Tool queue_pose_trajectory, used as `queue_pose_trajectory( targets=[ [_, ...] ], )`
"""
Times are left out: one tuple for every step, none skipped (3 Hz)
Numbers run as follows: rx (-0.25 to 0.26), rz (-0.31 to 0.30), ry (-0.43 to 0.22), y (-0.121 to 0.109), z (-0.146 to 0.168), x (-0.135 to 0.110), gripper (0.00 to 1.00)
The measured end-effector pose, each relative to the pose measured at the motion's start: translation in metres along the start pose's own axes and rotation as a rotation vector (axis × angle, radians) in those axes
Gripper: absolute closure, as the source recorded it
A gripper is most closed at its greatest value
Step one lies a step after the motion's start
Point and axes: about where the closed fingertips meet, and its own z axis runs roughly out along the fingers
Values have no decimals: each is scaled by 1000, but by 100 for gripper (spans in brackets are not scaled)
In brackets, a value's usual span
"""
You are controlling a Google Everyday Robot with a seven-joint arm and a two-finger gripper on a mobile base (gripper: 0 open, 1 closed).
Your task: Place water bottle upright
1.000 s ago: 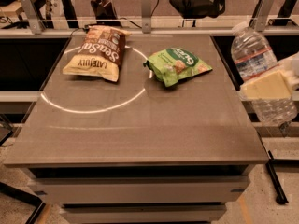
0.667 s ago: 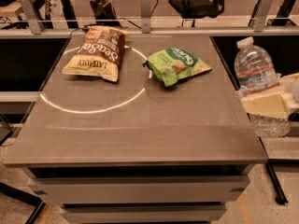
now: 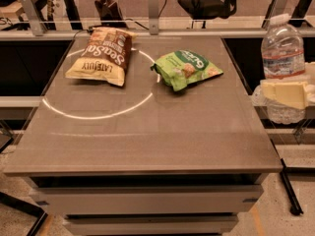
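Where you look, table (image 3: 162, 132) spreads at 6 o'clock | gripper (image 3: 284, 93) at 3, off its right edge, clamped low on water bottle (image 3: 280, 50) | axis near vertical, cap at 12 | set-down judged toward 9 | snack bags (image 3: 101, 55) at 11

Clear ribbed plastic water bottle (image 3: 281, 48) with white cap, clamped in matt cream plastic end effector (image 3: 288, 93) just off the right edge of smooth, grey, faintly glossy counter (image 3: 147, 136). Shiny crinkled film on brown bag (image 3: 101, 55) and green bag (image 3: 187, 69).
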Motion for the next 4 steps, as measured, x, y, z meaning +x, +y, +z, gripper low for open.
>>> queue_pose_trajectory(
  targets=[
    [-1, 0, 0, 0, 0, 0, 100],
    [-64, 7, -37, 7, 2, -8, 100],
    [-244, 19, -137, 21, 9, -19, 100],
    [-465, 32, -303, 46, 8, -49, 100]
  ],
)
